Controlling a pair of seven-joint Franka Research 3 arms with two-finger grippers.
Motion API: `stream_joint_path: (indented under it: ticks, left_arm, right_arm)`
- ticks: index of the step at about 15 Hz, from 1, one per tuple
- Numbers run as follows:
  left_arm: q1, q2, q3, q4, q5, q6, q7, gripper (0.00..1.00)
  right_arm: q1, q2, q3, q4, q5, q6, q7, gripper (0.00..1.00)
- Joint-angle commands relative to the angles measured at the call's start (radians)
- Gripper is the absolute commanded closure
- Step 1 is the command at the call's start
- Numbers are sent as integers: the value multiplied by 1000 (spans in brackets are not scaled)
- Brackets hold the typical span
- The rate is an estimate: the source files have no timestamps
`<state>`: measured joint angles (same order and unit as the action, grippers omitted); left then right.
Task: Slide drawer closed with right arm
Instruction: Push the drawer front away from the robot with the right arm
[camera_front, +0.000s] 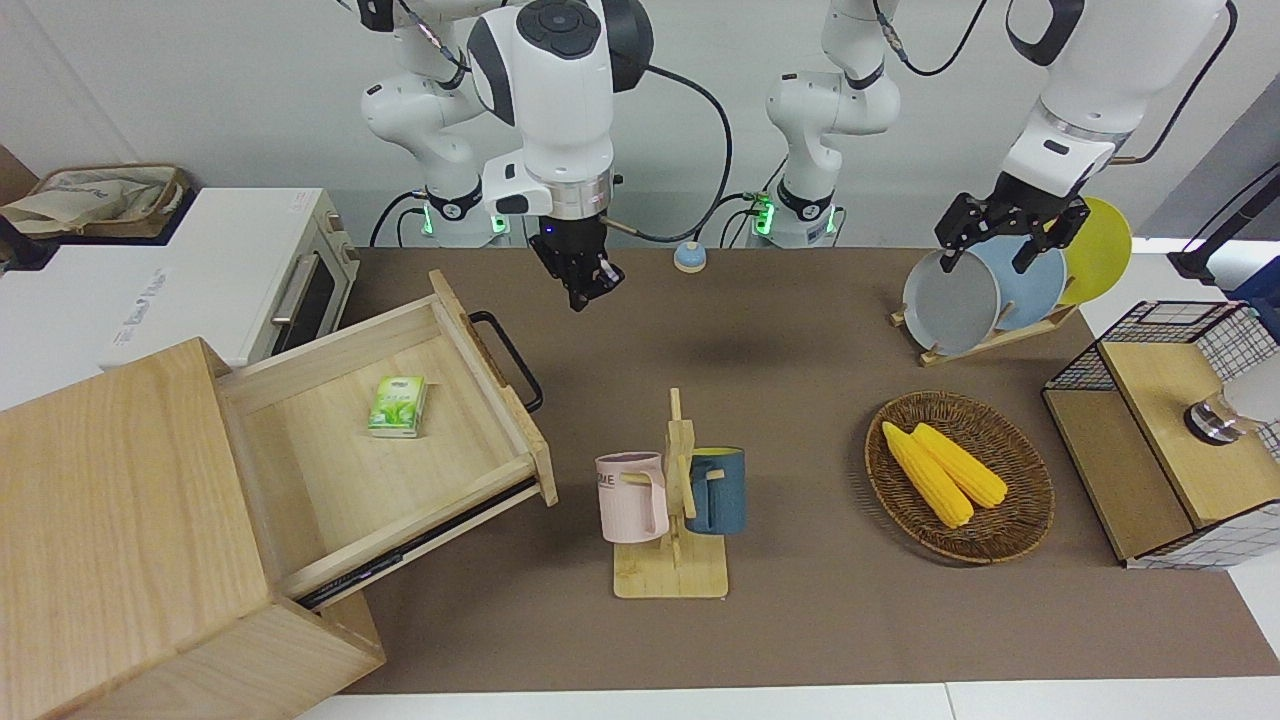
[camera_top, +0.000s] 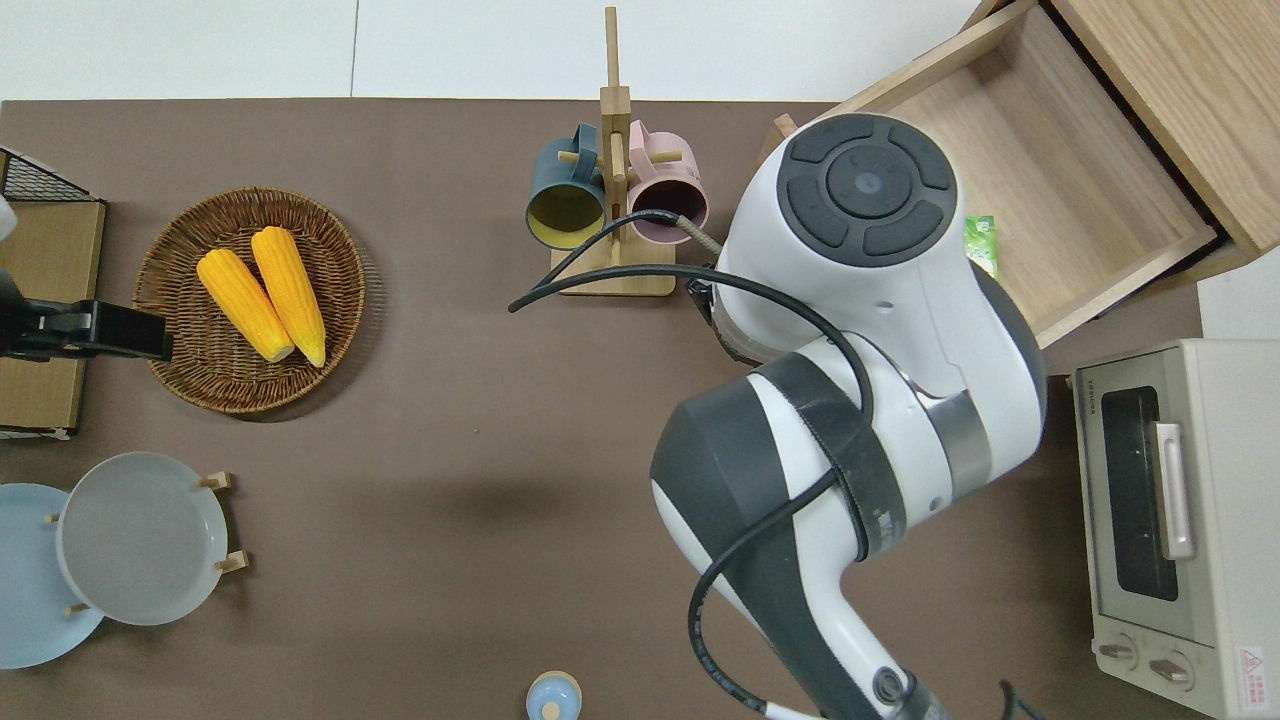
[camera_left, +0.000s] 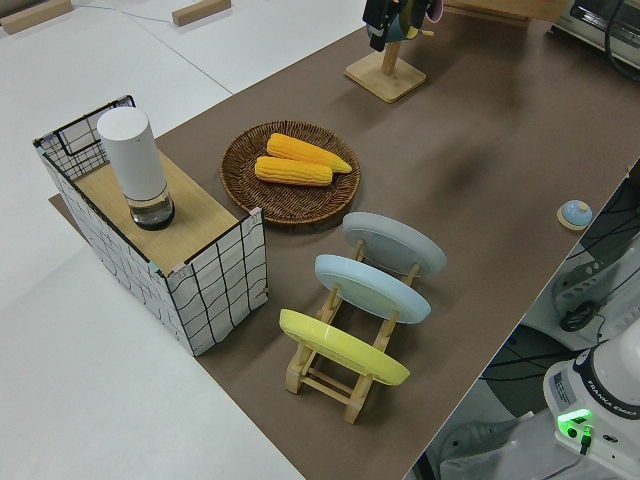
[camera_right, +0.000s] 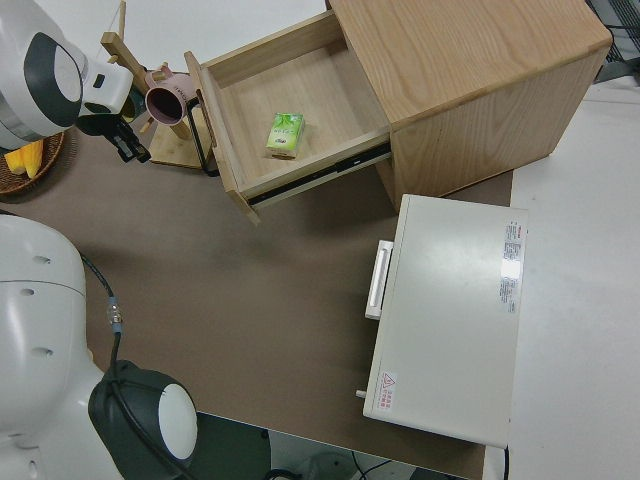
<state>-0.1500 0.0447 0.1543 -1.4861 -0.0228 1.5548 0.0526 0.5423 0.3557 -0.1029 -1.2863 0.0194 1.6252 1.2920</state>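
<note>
Open drawer, right pincer near its handle.

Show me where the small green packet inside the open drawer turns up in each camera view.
Front view: green packet on the drawer floor, toward the right arm's end of the table.
Overhead view: only its edge shows past the right arm.
Left side view: not in it.
Right side view: plainly seen on the drawer floor.
Shared landmark: the mug rack.
</note>
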Motion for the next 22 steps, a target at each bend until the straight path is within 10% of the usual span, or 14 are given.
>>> stream_joint_path:
  ticks: [1,22]
  left_arm:
    - [-17,12,16,20,15,1,6,2]
    - [-17,12,16,20,14,1,6,5]
  right_arm:
    - [-10,28,-6,-1,17,33,62,1000]
    - [-123,94,-9,-10,16,120,-34,1000]
